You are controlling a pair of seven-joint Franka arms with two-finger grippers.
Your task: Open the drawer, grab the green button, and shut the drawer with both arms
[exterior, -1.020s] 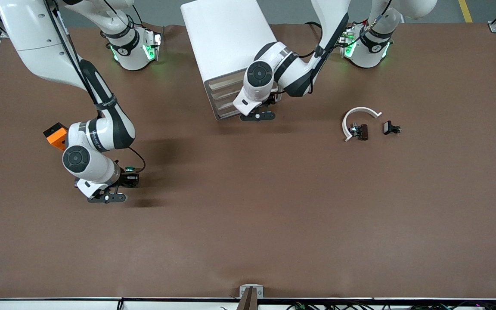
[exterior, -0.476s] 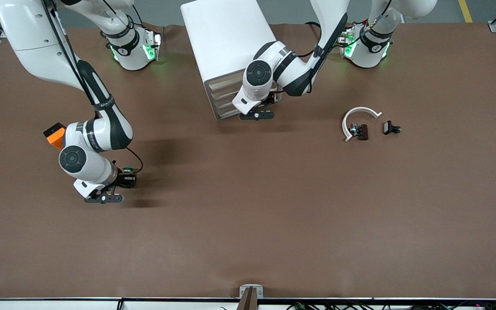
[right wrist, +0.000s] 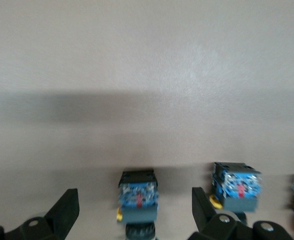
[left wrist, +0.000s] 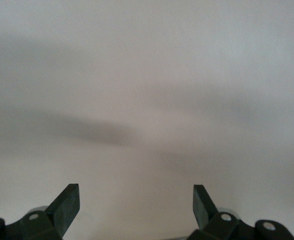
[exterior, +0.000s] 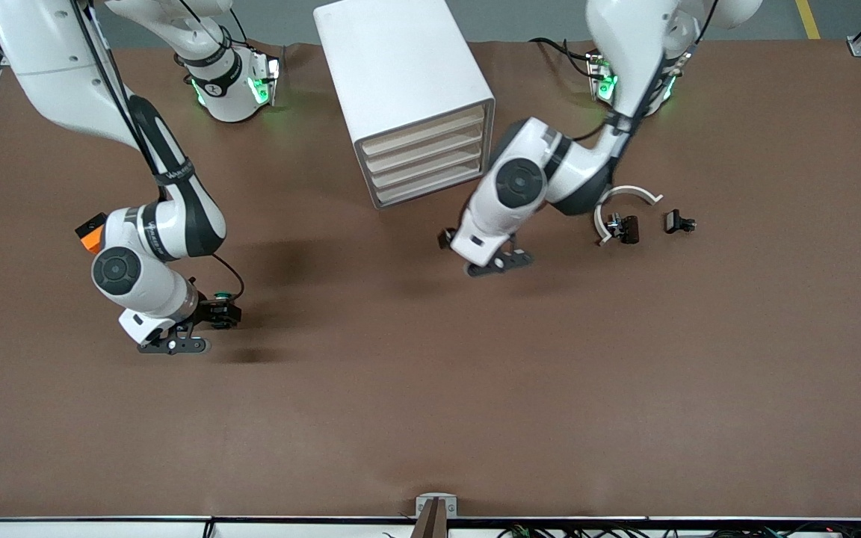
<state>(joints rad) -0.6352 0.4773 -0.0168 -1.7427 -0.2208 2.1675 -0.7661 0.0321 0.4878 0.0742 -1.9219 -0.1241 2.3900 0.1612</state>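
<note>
The white drawer cabinet (exterior: 408,90) stands at the back middle with all its drawers pushed in. My right gripper (exterior: 220,314) is low over the table toward the right arm's end, open. A small button with a green cap (exterior: 226,294) shows at its fingertips. In the right wrist view the gripper (right wrist: 134,195) is open around a blue and black button body (right wrist: 138,197), not touching it. Its cap colour does not show there. My left gripper (exterior: 447,239) is open and empty over bare table, nearer the camera than the cabinet; its wrist view (left wrist: 136,188) shows only table.
Two more blue button bodies (right wrist: 235,186) lie beside the one between the fingers. An orange block (exterior: 90,232) sits by the right arm's wrist. A white curved piece (exterior: 625,196) and two small black parts (exterior: 625,226) lie toward the left arm's end.
My left gripper has left the cabinet front and moved out over the table, toward the camera and the left arm's end. My right gripper has shifted only slightly.
</note>
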